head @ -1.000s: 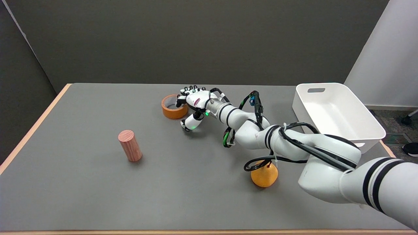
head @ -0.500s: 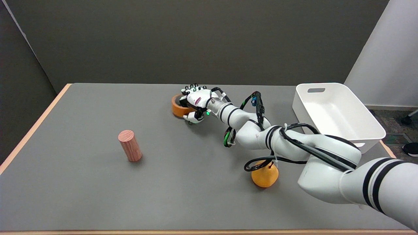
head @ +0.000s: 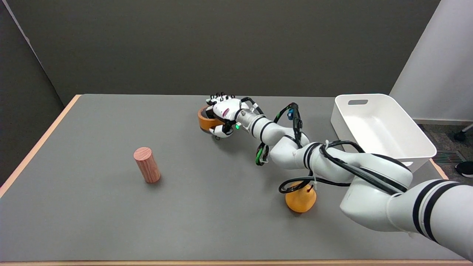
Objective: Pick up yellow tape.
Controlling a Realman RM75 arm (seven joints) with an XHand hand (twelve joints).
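Observation:
The yellow tape point(head: 205, 121), an orange-yellow roll, sits at the far middle of the grey table point(head: 111, 214). My right hand point(head: 221, 114) is closed around its right side, fingers over the top and thumb low at the near side. The hand hides most of the roll, leaving only its left part showing. The roll looks tilted and slightly raised, with a thin shadow beneath it.
A reddish wooden cylinder point(head: 147, 164) stands upright at the left middle. An orange pear-shaped fruit point(head: 300, 200) lies under my forearm at the right. A white bin point(head: 380, 127) stands at the far right edge of the table.
My hand closed on the tape, which shifted right with it and tipped up from lying flat. The arm has risen a little.

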